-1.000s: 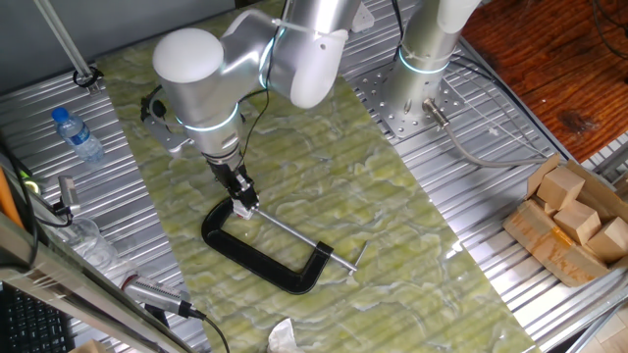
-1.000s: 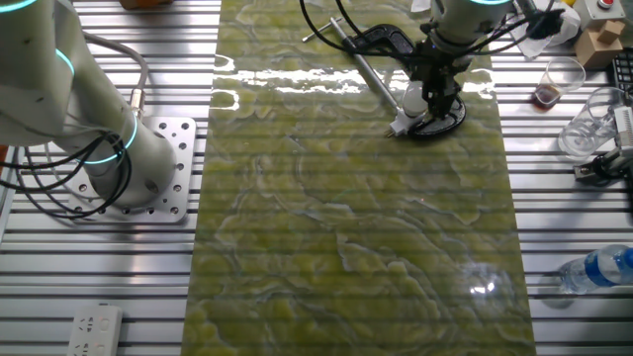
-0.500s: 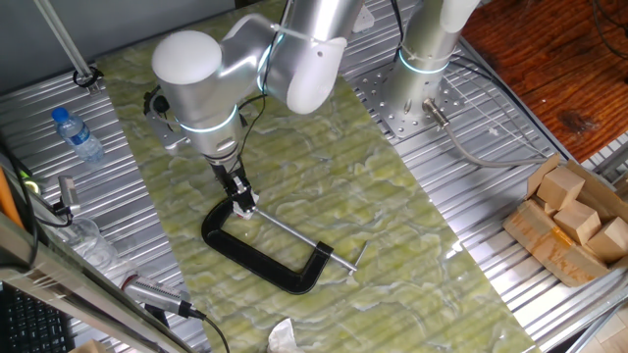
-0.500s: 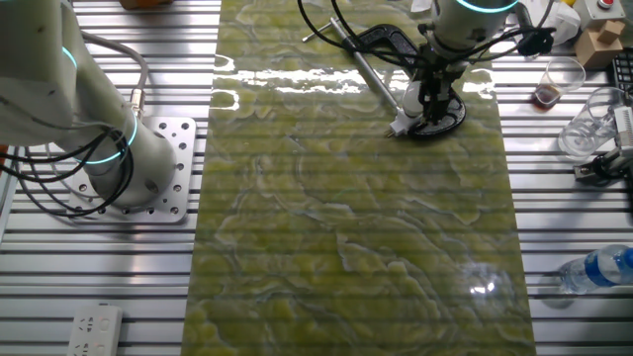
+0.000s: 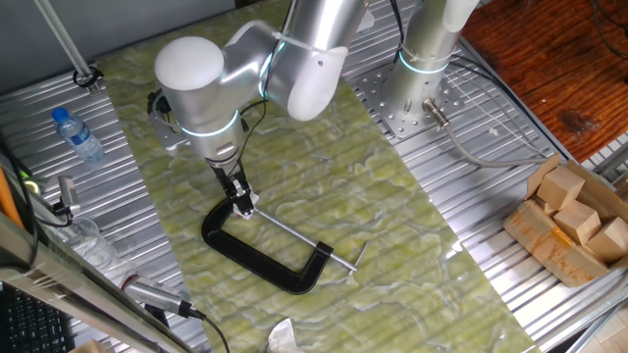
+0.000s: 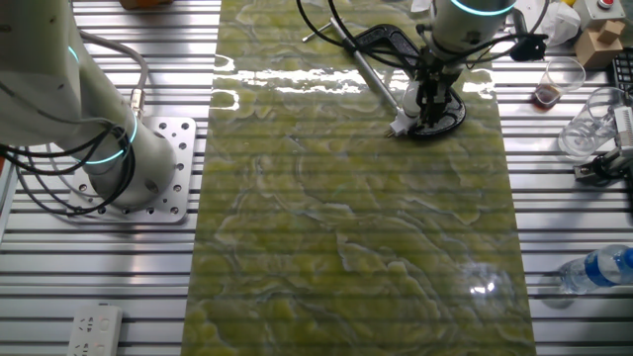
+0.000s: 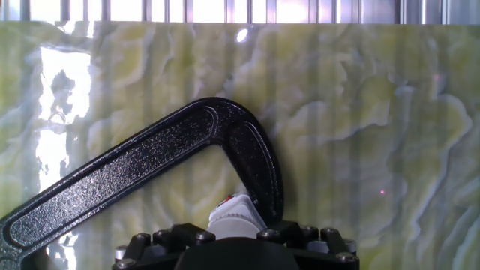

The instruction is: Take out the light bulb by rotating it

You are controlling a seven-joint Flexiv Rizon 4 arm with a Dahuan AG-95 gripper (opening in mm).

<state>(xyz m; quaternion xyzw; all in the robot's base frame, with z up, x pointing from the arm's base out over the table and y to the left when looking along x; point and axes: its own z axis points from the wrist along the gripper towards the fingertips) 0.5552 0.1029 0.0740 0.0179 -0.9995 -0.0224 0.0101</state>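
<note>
The light bulb [image 6: 409, 100] is a small frosted white ball standing at the jaw end of the black C-clamp [image 5: 257, 257] on the green mat. My gripper [image 6: 427, 107] comes down on it from above and is shut on the light bulb, with dark fingers on either side. In one fixed view the gripper [image 5: 240, 203] hides most of the bulb. A small white socket fitting [image 6: 398, 127] sits just below the bulb. In the hand view a pale ribbed piece [image 7: 236, 216] shows beside the C-clamp [image 7: 150, 169], above the hand's black body.
The clamp's long screw [image 5: 299, 233] runs across the mat. A water bottle [image 5: 77, 135], a plastic cup [image 6: 554, 81], a box of wooden blocks [image 5: 574, 221] and a second arm's base [image 6: 138, 168] stand off the mat. A crumpled paper scrap [image 5: 283, 336] lies at the mat's near edge.
The wrist has turned a little about its own axis while the gripper stayed on the bulb. The clamp has not moved.
</note>
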